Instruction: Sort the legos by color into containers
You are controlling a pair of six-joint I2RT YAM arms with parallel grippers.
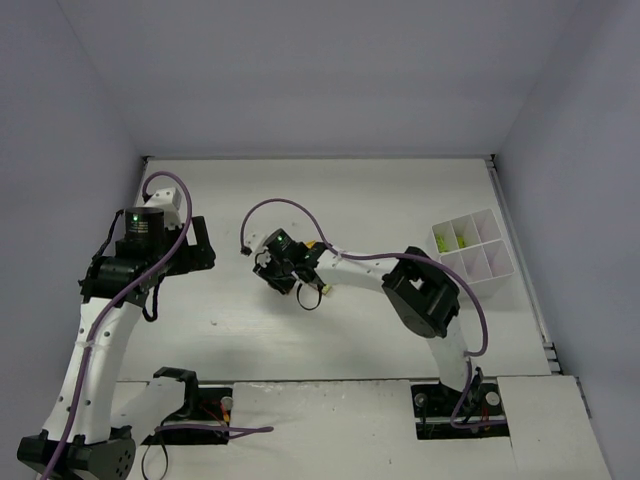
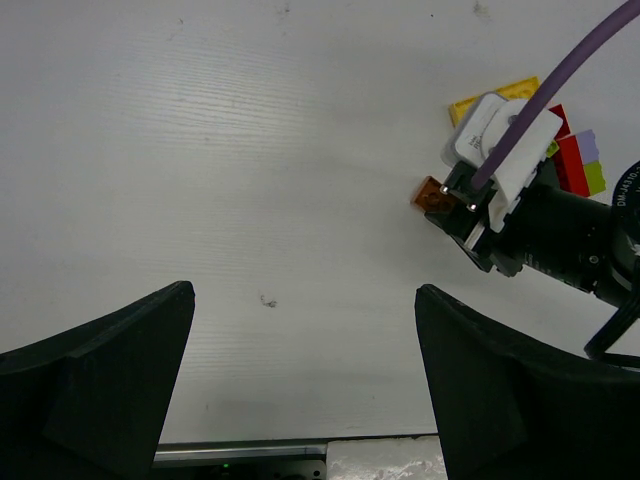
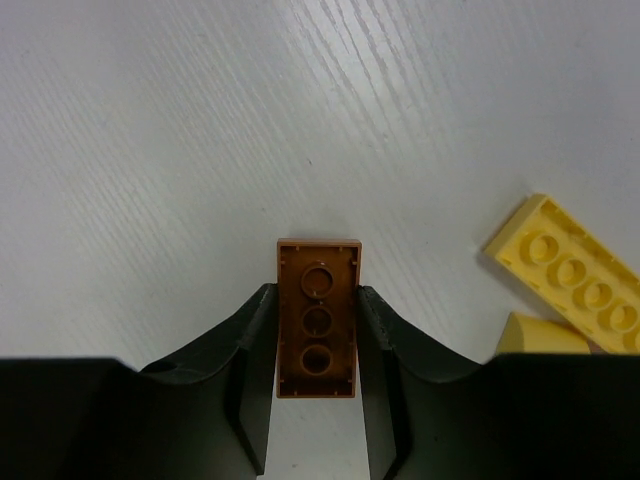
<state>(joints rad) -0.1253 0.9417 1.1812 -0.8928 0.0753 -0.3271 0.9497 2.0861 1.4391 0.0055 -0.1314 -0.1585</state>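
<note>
Right gripper (image 3: 318, 295) pinches a brown brick (image 3: 318, 318), underside up, mid-table. Yellow plate (image 3: 570, 270) just beside it. Only the left wrist view shows the red brick (image 2: 572, 165), lavender brick (image 2: 586, 143) and lime brick (image 2: 595, 178) behind it. Left gripper (image 2: 305, 380) spread wide. White divided tray (image 1: 473, 248) sits well apart, far right.

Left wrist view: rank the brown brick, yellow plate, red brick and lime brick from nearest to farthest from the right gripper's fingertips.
1. The brown brick: clamped between the fingers of the right gripper.
2. The yellow plate: just above the tips, partly hidden.
3. The red brick: to the right, behind the gripper's body.
4. The lime brick: beside the red one, farther right.
</note>
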